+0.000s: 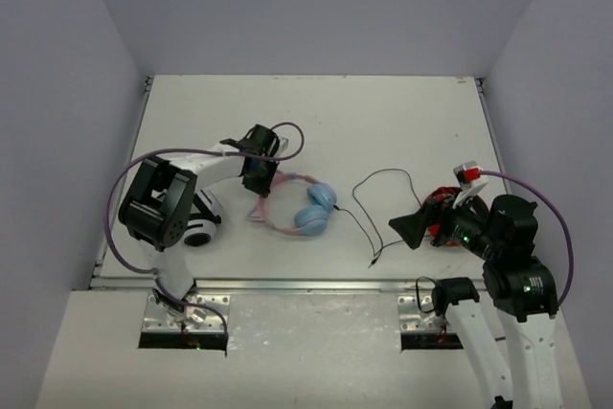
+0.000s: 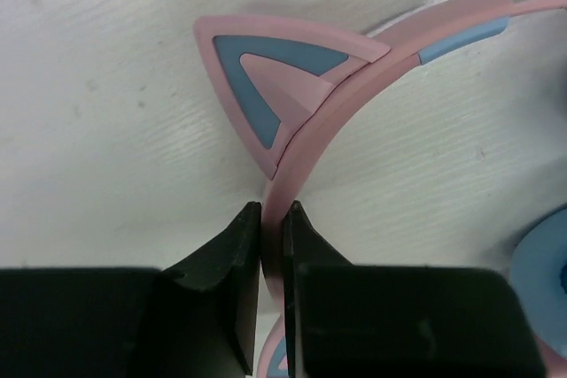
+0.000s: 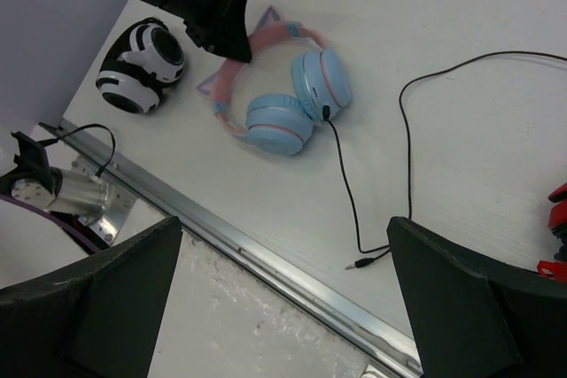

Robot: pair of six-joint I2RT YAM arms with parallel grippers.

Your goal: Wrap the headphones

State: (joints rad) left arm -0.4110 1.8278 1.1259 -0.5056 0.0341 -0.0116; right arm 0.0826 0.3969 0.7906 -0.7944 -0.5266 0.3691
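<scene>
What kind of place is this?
Probably a robot lab's test booth: a left arm and right arm bolted to a white table, plain walls around it, headphones laid out.

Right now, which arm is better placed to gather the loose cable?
Probably right: the open right gripper hangs nearest the cable plug; the left gripper is shut on the headphones headband.

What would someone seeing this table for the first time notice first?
The pink cat-ear headphones with light blue ear cups lie mid-table, and the left end effector is shut on their headband beside one cat ear. Their thin black cable trails loose to the right, toward the open right end effector. A black-and-white headset sits by the left arm's base.
</scene>
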